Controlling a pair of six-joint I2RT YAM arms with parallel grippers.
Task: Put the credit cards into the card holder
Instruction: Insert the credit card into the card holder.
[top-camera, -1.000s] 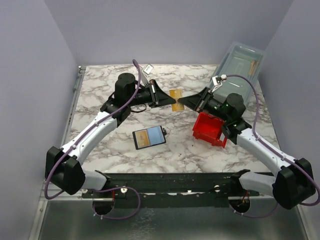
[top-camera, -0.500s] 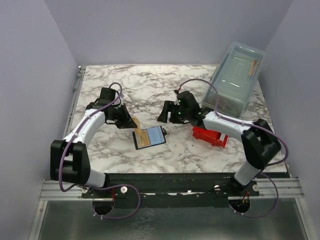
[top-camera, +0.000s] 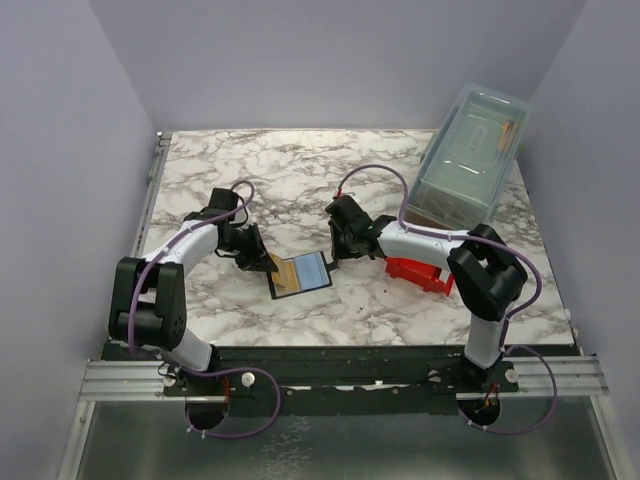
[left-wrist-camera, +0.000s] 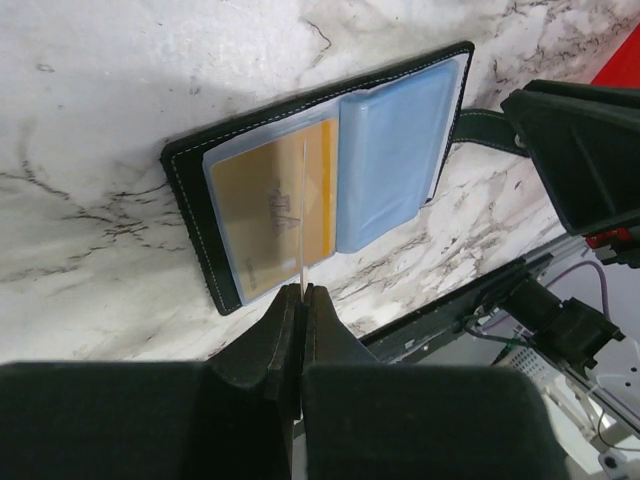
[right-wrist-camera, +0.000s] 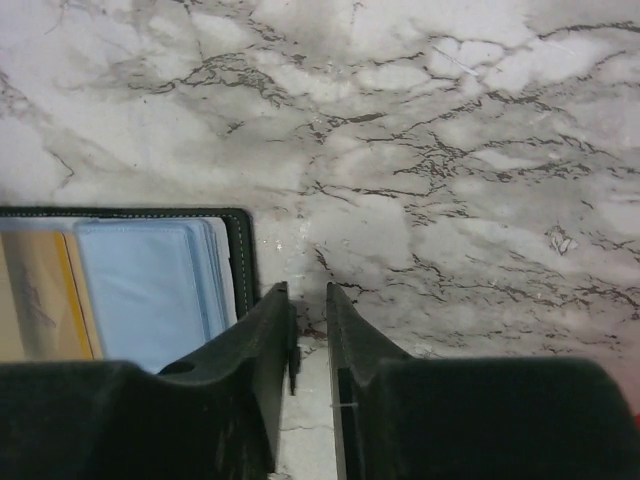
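The card holder (top-camera: 308, 272) lies open on the marble, black with a pale blue panel (left-wrist-camera: 390, 155). An orange-gold credit card (left-wrist-camera: 255, 205) sits in its left pocket. My left gripper (left-wrist-camera: 302, 290) is shut on a second credit card (left-wrist-camera: 302, 215), seen edge-on and standing over that pocket. From above, this gripper (top-camera: 262, 262) is at the holder's left edge. My right gripper (right-wrist-camera: 308, 290) is open with a narrow gap and bare marble between the fingers. It stands just off the holder's (right-wrist-camera: 150, 290) right edge, by the black strap (left-wrist-camera: 480, 125).
A red bin (top-camera: 418, 270) stands right of the holder, partly under the right arm. A clear lidded box (top-camera: 470, 155) sits tilted at the back right. The table's front edge (left-wrist-camera: 440, 310) runs close below the holder.
Both grippers have closed in on the card holder: the left brought its card to the left pocket, and the right came to the right edge with its jaws narrowed.
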